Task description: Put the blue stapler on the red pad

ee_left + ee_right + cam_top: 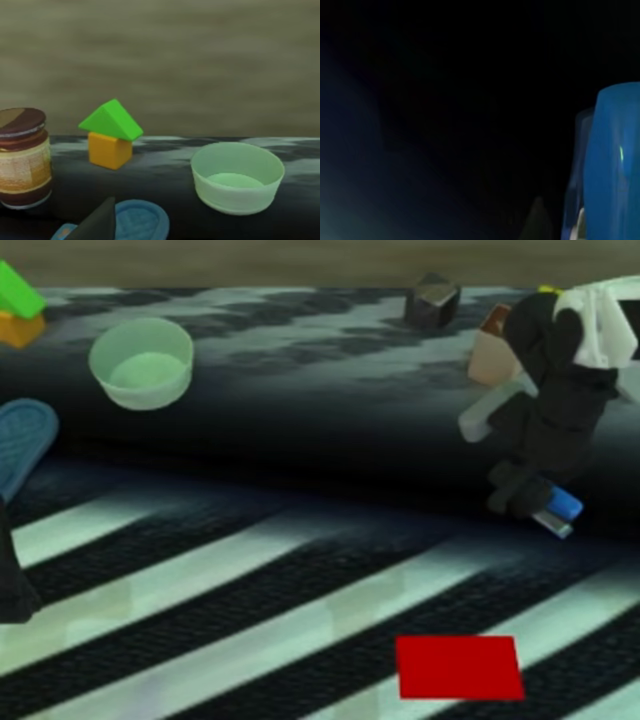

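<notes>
**Stapler held at the right of the frame, pad waiting below**

Dark cloth with pale green stripes covers the worktop, and a blurred olive-brown wall is seen behind it. At the right of the top view the right end effector is lowered onto the blue stapler, of which only one blue end with its grey underside shows beyond the black fingers. The fingers appear to be pinched on the stapler's body, though the contact itself is hidden from above. The right wrist view is dark apart from a blue curved surface at its right edge, taken to be the stapler's top.

The red pad lies flat at the lower right of the top view, well apart from the stapler and nearer the lower edge.

The stapler is judged to be stiff, fairly light and smooth on its rounded top, so slipping or pivoting is a risk if it is held near one end. A hold across the narrow sides near the middle of its length would be steadier; the exposed end suggests the present hold is off-centre.

The left arm is parked at the left edge of the top view, and whether its end effector is spread cannot be told. A green bowl, a teal ribbed oval object, a tan box and a dark cube are left untouched.
</notes>
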Available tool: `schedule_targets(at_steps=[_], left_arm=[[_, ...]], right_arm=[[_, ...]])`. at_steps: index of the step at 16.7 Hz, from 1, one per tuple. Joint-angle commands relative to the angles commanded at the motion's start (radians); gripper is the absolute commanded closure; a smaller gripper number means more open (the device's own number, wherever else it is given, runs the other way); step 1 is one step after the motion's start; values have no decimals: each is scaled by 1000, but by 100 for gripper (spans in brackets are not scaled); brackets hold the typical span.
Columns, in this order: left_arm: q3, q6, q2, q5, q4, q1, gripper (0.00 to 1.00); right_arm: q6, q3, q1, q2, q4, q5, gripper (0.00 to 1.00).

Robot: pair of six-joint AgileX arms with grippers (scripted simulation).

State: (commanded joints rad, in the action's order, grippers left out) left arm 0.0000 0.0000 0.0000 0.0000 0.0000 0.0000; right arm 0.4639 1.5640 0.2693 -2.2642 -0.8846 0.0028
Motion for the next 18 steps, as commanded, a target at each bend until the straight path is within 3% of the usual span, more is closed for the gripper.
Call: schedule_targets(at_steps=[2, 12, 18], left_arm=[[0, 0, 0, 0, 0, 0, 0], [0, 0, 0, 0, 0, 0, 0], [0, 0, 0, 0, 0, 0, 0]], right_arm=[[0, 0, 0, 0, 0, 0, 100], [2, 18, 0, 18, -20, 1, 100], [3, 173, 4, 84, -260, 0, 100]])
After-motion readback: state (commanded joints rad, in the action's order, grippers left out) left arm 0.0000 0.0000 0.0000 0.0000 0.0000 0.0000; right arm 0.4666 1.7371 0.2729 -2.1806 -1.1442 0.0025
